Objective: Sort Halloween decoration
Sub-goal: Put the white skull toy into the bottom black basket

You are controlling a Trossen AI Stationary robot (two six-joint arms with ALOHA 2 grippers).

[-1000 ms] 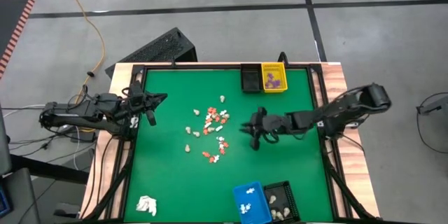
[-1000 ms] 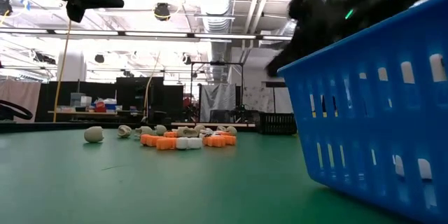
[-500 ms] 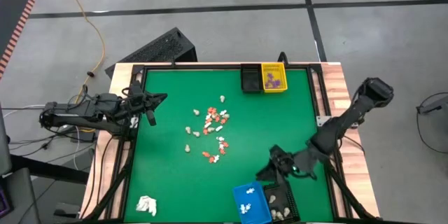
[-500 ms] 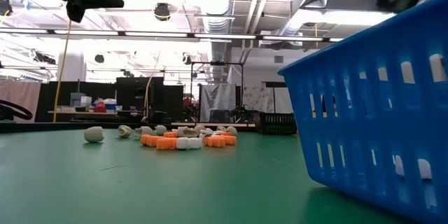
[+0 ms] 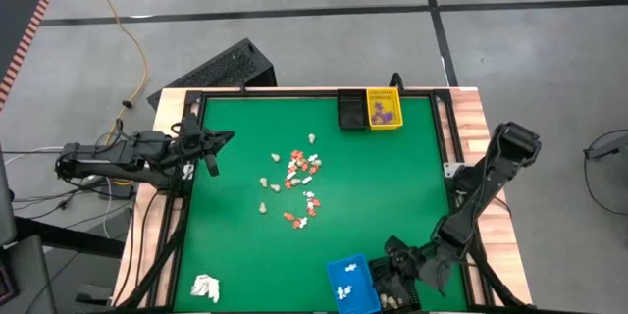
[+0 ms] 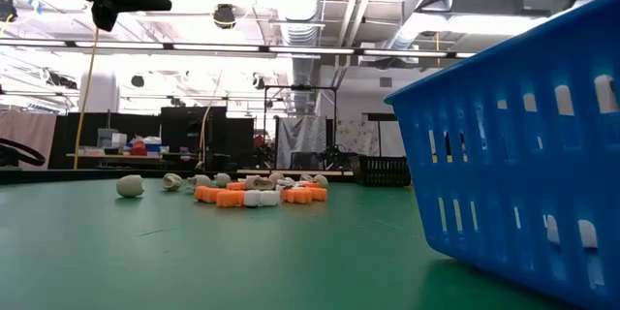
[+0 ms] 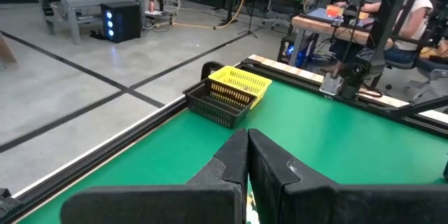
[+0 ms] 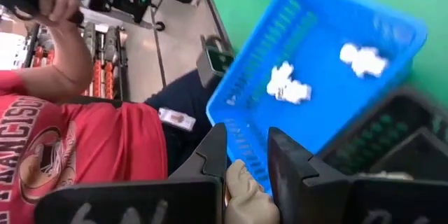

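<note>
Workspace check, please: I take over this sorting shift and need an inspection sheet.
Surface: green table, wooden edges.
Job's things: loose pieces mid-table; white ones in blue basket; purple in yellow basket; beige in near black basket.
Clutter: white wad at a near corner; far black basket.
Grippers: left gripper shut, at table's left edge; right gripper holds a beige piece by the near baskets.
Cables: orange cord on floor.
Surroundings: person in red shirt beside table.

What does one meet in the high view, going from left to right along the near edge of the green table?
White wadded lump of cloth-like material → blue plastic basket with white pieces → black plastic basket with cream-beige pieces → right gripper over the black basket.
</note>
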